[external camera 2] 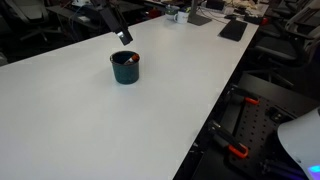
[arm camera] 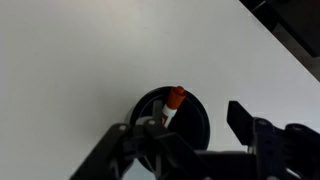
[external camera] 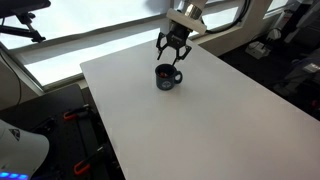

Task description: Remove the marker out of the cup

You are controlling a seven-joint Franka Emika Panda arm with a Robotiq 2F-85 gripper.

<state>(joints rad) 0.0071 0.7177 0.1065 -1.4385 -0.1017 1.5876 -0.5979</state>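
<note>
On the white table (external camera: pixel 225 115) I see the cup (external camera: pixel 167 77) standing upright, well in from the edges, with bare tabletop all round it. It is dark and glossy, and in an exterior view its handle (external camera: pixel 179 78) seems to loop out toward the right of the picture. The marker (external camera 2: pixel 127 59) is inside the cup, leaning against the rim, with a reddish tip showing at the mouth. From the wrist view I look almost straight down into the cup (arm camera: pixel 170 118), and the marker's orange end (arm camera: pixel 177 96) pokes up past the far rim.

My gripper (external camera: pixel 173 58) hangs directly above the cup, a little clear of it and touching neither cup nor marker. Its fingers (external camera: pixel 162 50) are spread apart with nothing between them. In the wrist view one finger overlaps the cup and the other is off to its right, at the bottom of the picture. Another exterior view cuts off most of the gripper (external camera 2: pixel 124 37), showing only its lower part just above the cup (external camera 2: pixel 125 70). A flat dark object (external camera 2: pixel 232 30) lies at the far end of the table (external camera 2: pixel 100 125).
</note>
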